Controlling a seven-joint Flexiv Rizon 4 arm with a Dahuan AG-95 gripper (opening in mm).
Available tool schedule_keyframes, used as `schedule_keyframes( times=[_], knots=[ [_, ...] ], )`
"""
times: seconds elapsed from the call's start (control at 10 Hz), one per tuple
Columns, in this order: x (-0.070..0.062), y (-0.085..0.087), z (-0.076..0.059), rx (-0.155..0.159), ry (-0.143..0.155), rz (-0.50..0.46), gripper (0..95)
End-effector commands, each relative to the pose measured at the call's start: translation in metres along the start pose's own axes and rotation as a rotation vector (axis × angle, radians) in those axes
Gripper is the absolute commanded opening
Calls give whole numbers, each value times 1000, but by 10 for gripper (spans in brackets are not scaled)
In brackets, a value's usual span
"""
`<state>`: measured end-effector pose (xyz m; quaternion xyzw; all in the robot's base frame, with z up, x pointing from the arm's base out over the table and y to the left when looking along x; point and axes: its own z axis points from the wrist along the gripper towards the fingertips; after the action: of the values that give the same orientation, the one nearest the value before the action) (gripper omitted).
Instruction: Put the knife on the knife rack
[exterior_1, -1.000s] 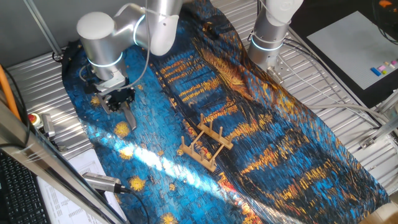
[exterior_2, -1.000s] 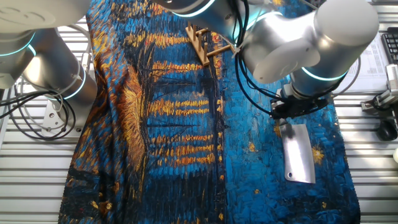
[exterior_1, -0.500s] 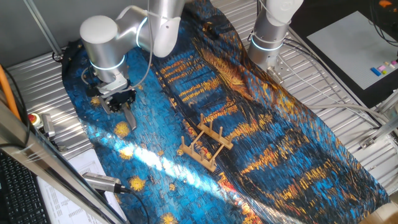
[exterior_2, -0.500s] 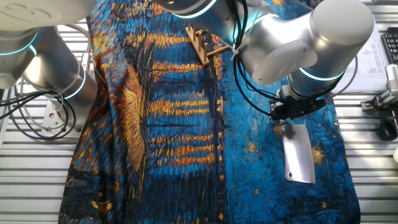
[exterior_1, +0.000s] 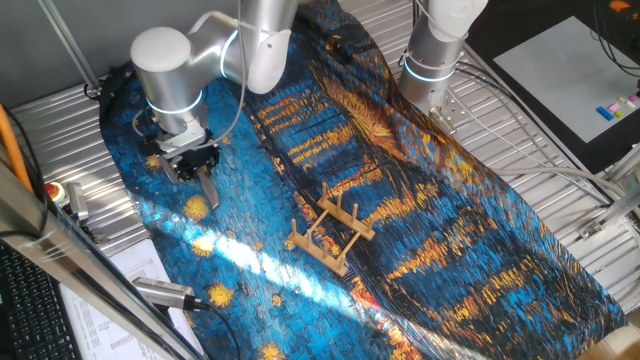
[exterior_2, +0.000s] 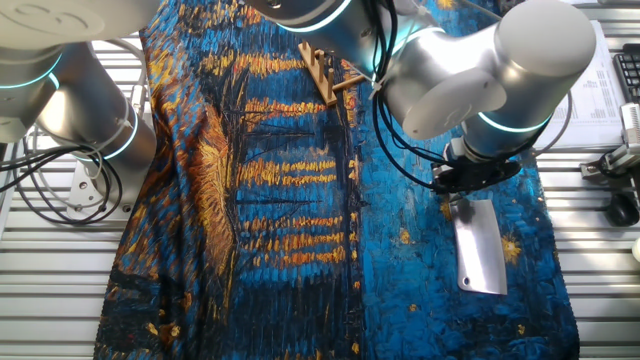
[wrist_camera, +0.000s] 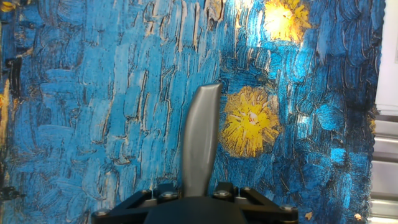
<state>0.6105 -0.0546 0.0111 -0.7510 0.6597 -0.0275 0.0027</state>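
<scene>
The knife (exterior_2: 478, 255) lies flat on the blue painted cloth, its broad grey blade pointing away from my hand. It also shows in one fixed view (exterior_1: 207, 187). In the hand view its silvery handle (wrist_camera: 200, 137) runs up from between my jaws. My gripper (exterior_2: 458, 195) sits low over the handle end, also seen from the other side (exterior_1: 192, 165), and the jaws stand tight against both sides of the handle (wrist_camera: 198, 193). The wooden knife rack (exterior_1: 330, 235) stands apart near the middle of the cloth and is empty; it shows at the far edge in the other fixed view (exterior_2: 328, 68).
A second robot arm's base (exterior_1: 430, 60) stands at the cloth's far side, also visible (exterior_2: 70, 110). A red stop button (exterior_1: 52, 190) and papers (exterior_1: 130, 270) lie off the cloth's edge. Ribbed metal table (exterior_2: 60, 290) surrounds the cloth.
My arm has shifted very slightly over the handle; the knife stays in the same place on the cloth.
</scene>
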Motion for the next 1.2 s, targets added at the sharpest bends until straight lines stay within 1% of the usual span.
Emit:
schedule_keyframes(
  times=[0.1, 1.2],
  knots=[
    [0, 0, 1, -1, -1, 6, 380],
    [-1, 2, 6, -1, -4, 5, 380]
  ],
)
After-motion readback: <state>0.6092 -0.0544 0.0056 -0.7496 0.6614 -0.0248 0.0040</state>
